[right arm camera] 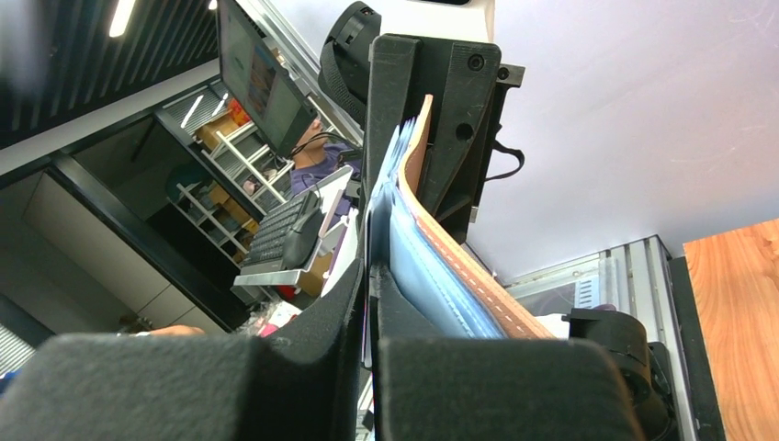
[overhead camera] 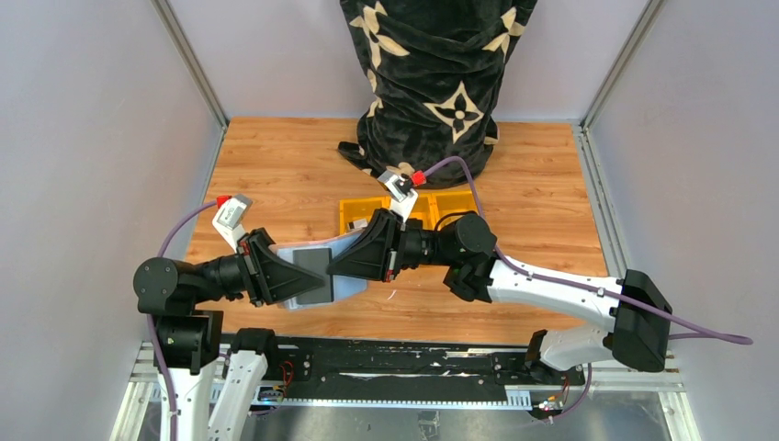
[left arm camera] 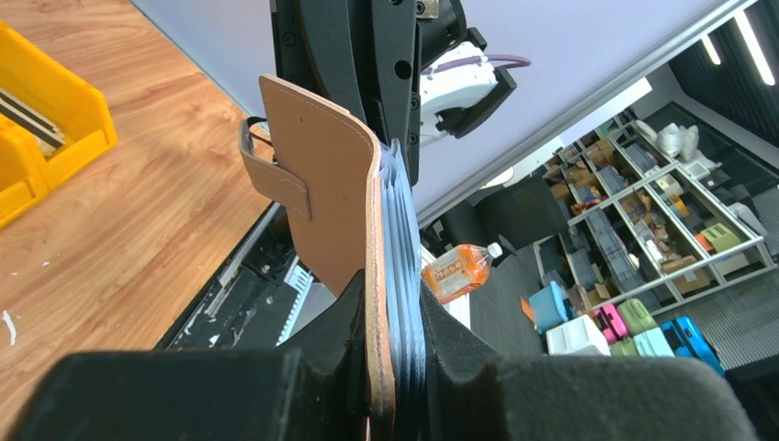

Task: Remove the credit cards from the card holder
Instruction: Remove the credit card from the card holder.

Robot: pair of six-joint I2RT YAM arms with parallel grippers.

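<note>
Top external view: my two arms meet over the near half of the table [overhead camera: 276, 165], with my left claw [overhead camera: 280, 276] and my right claw [overhead camera: 347, 260] pointing at each other and almost touching. Behind them a yellow tray [overhead camera: 354, 204] sits on the wood, and a black cloth with a pale flower pattern [overhead camera: 436, 83] stands at the back edge.

Left wrist view gives me the closest look. The card holder [left arm camera: 317, 184] is taupe-brown, with stitching along its edge and its little tab on the face turned toward the table. It is held roughly flat in the air, off the wood. Pressed against its other face are its plastic card sleeves, thin blue-grey layers packed side by side. My left claw is clenched around the near end of holder and sleeves together, one finger on each side.

Right wrist view looks from the opposite end. My right claw is nearly closed, with only a thin pale card edge pinched between its fingers. The leather and most of the blue-grey layers lie just outside one of those fingers, bowing slightly away from it.
</note>
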